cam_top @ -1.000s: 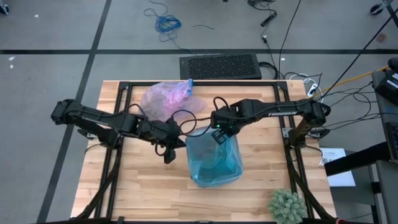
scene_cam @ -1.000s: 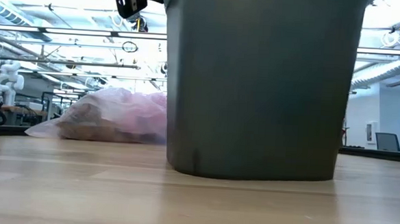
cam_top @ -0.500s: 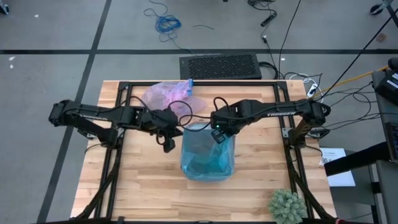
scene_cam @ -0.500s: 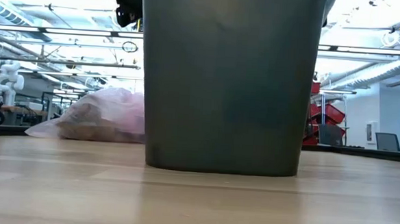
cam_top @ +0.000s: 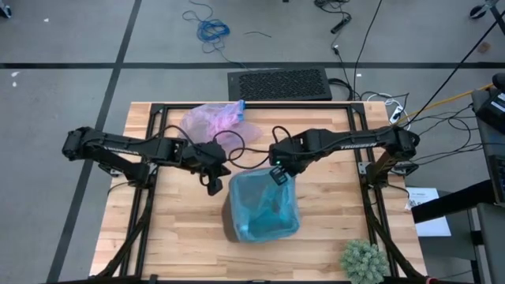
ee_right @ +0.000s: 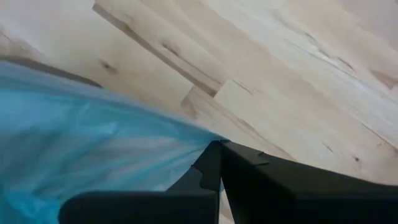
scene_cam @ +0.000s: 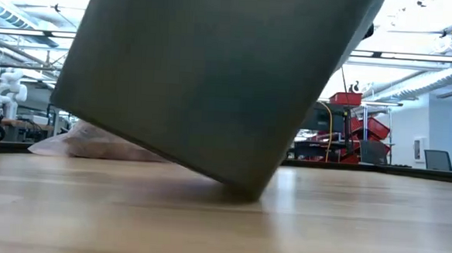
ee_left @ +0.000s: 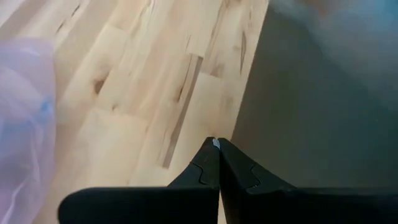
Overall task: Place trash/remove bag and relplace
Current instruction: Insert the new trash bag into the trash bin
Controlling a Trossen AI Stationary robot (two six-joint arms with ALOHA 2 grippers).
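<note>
Grey bin (scene_cam: 213, 79) now tipped on one edge, upright before | right hand (cam_top: 278, 175) closed on blue bag (cam_top: 264, 209) rim | left hand (cam_top: 211, 187) closed, empty | relining underway

Bin (scene_cam: 213, 79) now tipped onto one bottom edge; blue liner (cam_top: 264, 207) apparently shifted nearer.

Left claw (cam_top: 211, 186) closed; right claw (cam_top: 278, 175) closed, mid-table.
</note>
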